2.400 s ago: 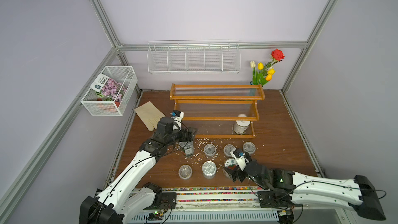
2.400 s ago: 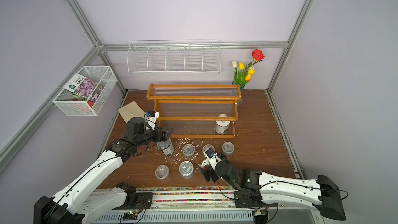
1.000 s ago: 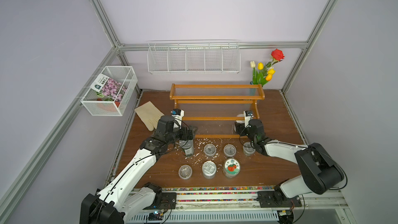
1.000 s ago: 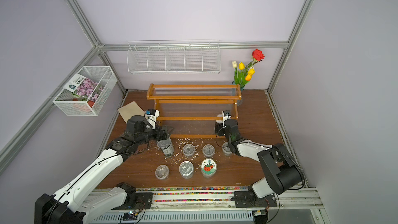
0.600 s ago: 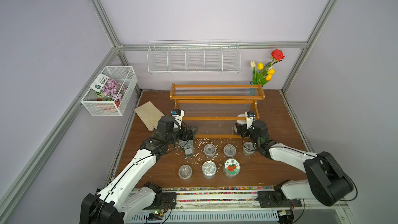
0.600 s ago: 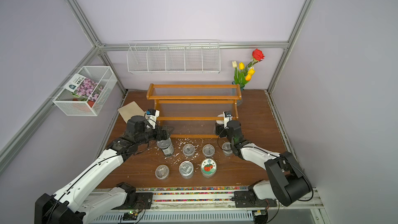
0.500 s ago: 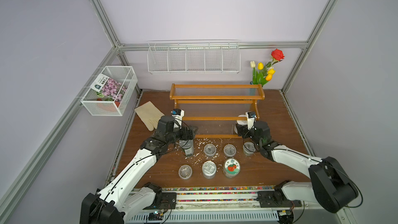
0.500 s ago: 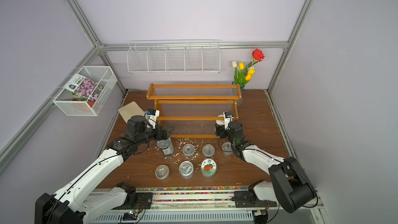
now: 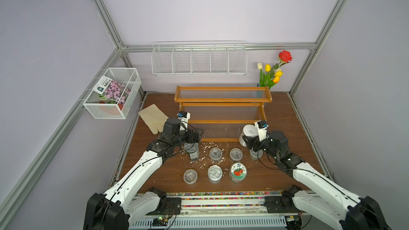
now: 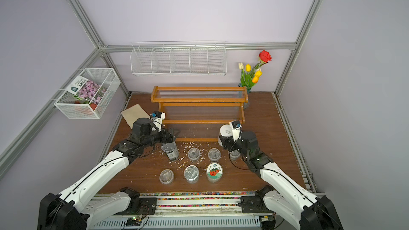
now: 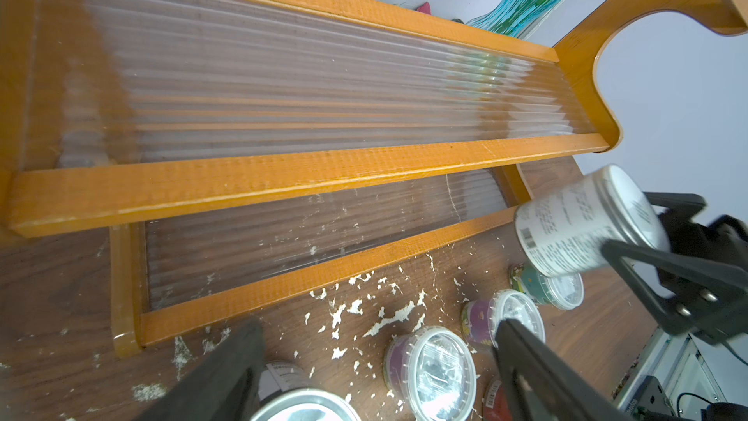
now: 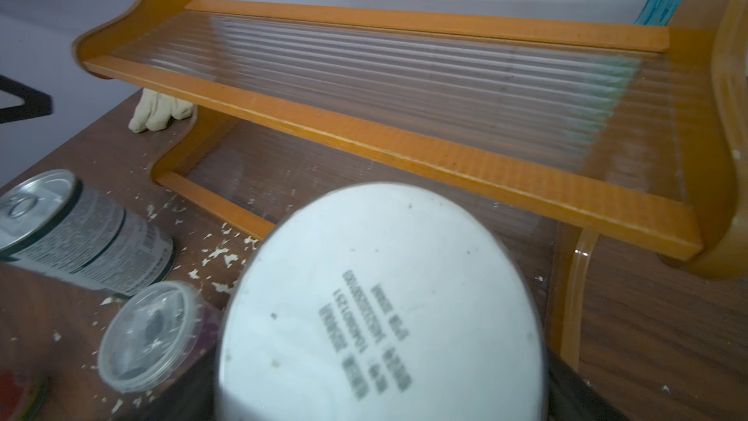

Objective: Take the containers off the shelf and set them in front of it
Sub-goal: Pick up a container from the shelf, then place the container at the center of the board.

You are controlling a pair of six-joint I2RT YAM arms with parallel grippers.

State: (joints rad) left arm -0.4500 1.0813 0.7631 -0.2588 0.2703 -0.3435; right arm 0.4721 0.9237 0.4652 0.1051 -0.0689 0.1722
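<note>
White-lidded jar [image 12: 380, 309]: printed lines on lid, too blurred to read; barcode on side label

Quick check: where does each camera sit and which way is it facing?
Top views: high over the robot's base, looking down and back at the orange-brown wooden stepped shelf; the white left arm and right arm show.
Left wrist: low, facing the shelf's tiers; black fingers of the left gripper show.
Right wrist: above the round white-lidded jar, facing the shelf; right gripper fingers hug its sides.
Shared: both wrist views show that jar and the silver pull-tab tin.
</note>
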